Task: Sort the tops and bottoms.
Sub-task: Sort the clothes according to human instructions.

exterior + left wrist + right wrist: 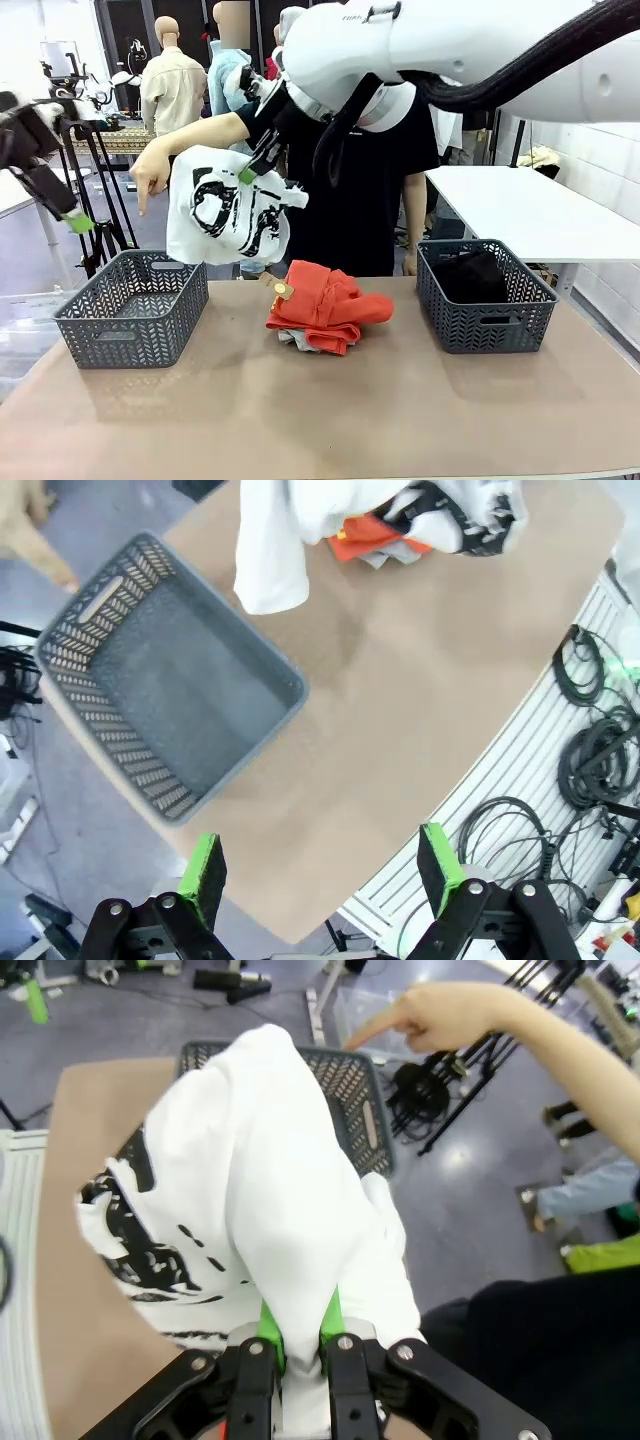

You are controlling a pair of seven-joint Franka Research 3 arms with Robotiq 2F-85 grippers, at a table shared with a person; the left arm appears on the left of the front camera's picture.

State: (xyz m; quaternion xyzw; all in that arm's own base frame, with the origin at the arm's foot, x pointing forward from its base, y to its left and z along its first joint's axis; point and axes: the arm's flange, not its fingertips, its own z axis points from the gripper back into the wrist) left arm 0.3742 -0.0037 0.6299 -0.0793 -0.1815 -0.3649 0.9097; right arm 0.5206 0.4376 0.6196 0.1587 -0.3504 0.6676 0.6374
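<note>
White T-shirt with bold black graphic print (235, 215) hangs bunched from the right gripper (247, 172), whose jaws are clamped tight on a small fold of it, between the dark grey lattice plastic basket (130, 310) on the left and the crumpled orange top (325, 300) on the smooth brown table (300, 430). The person's hand (150, 182) points down at that basket. The cloth is soft and limp, so the thin pinch may slip, or a trailing hem could snag the basket's open weave and drape over the rim if let go too soon. The left gripper (320, 875) hovers with jaws wide, holding nothing. Limp black fabric (470, 272) lies in the matching right basket (485, 325)
</note>
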